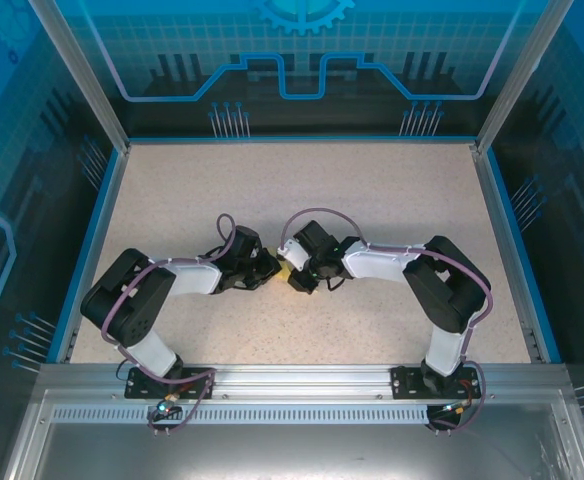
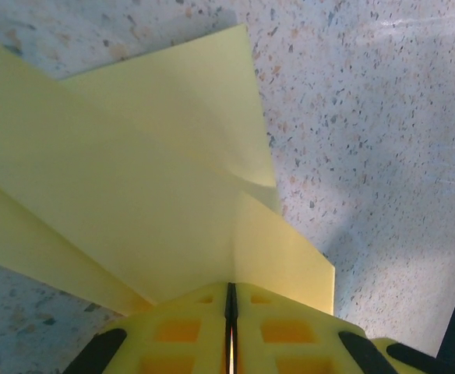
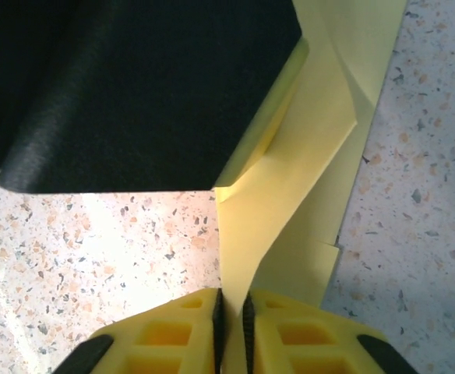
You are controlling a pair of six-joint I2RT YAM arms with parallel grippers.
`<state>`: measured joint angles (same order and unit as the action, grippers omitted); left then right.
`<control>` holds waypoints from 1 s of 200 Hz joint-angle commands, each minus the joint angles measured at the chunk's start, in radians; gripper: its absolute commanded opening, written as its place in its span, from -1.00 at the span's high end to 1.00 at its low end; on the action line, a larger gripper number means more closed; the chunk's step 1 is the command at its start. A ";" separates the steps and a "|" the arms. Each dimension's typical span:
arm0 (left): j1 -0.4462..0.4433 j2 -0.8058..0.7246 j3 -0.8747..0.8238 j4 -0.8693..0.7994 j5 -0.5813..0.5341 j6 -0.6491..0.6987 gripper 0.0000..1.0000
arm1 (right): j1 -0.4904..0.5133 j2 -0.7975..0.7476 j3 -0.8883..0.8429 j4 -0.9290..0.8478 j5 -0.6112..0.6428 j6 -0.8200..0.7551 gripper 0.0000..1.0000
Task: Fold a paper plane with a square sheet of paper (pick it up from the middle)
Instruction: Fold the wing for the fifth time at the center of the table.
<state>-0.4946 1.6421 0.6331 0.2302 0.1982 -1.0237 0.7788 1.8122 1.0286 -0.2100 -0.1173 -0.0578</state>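
So the sheet of paper (image 1: 285,271) is partway folded, a pale yellow layered piece with a couple of creases. It sits mid-desk (image 1: 372,200), right between the two arms.

From the left fingers (image 2: 212,312) it fans out straight ahead and off to their left as a wide flap. From the right fingers (image 3: 200,319) it runs straight ahead as a narrower band with its edge twisted upright. I'd say its long axis lies along the line joining the two grips.

Neither arm is nearer, since both are on it. The left fingers are closed tight, with the paper coming out of the seam between the tips. The right fingers are pinched down on the band, with just a paper-thin gap showing. Can't tell whether the far part rests on the desk or hangs just above it.
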 commanded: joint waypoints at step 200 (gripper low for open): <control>-0.003 -0.216 -0.176 0.113 0.026 0.005 0.70 | -0.130 0.105 -0.075 0.278 -0.548 0.573 0.96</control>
<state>-0.4946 1.3998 0.4683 0.2916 0.1997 -1.0149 0.6643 1.8908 0.9726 0.0292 -0.6086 0.4503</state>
